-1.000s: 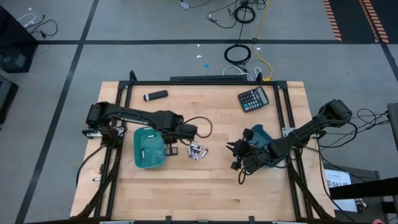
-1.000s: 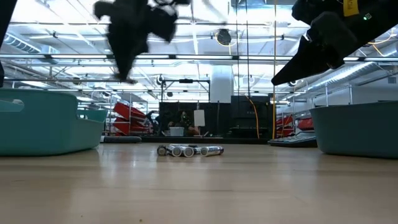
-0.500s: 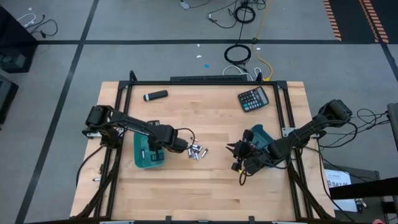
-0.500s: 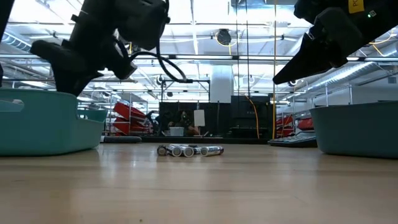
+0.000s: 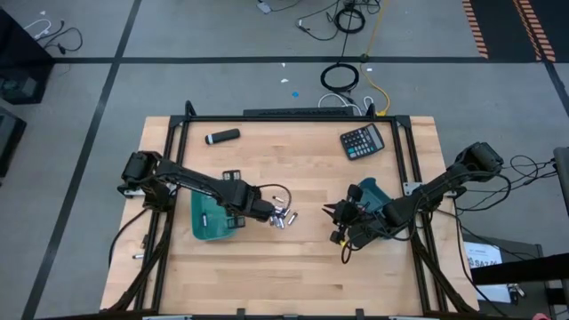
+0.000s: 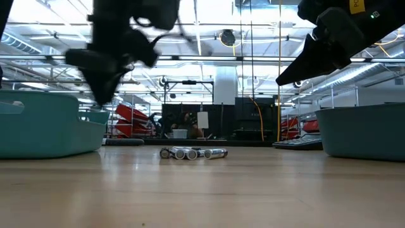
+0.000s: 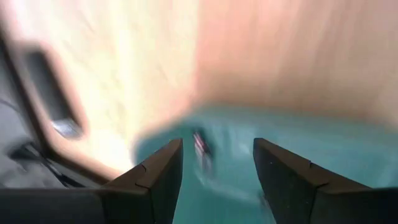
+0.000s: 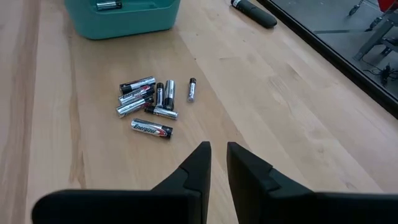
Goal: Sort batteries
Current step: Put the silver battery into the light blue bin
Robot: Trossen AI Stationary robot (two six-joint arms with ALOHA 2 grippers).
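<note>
Several silvery batteries lie in a loose pile on the wood at mid-table. Left of the pile stands a teal bin with one battery inside it. My left gripper hangs open over this bin's right side, pointing steeply down. A small blurred battery shows in the bin beyond its fingers. My right gripper hovers right of the pile, shut and holding nothing, beside a second teal bin.
A black calculator lies at the far right of the table. A black-and-grey marker-like cylinder lies at the far left. Black frame rails run along the table's sides. Bare wood stretches along the near half.
My left gripper has come down toward the left teal bin, drifting slightly to the table's left and near edge, and has tipped more steeply downward. The battery pile has stayed where it was.
</note>
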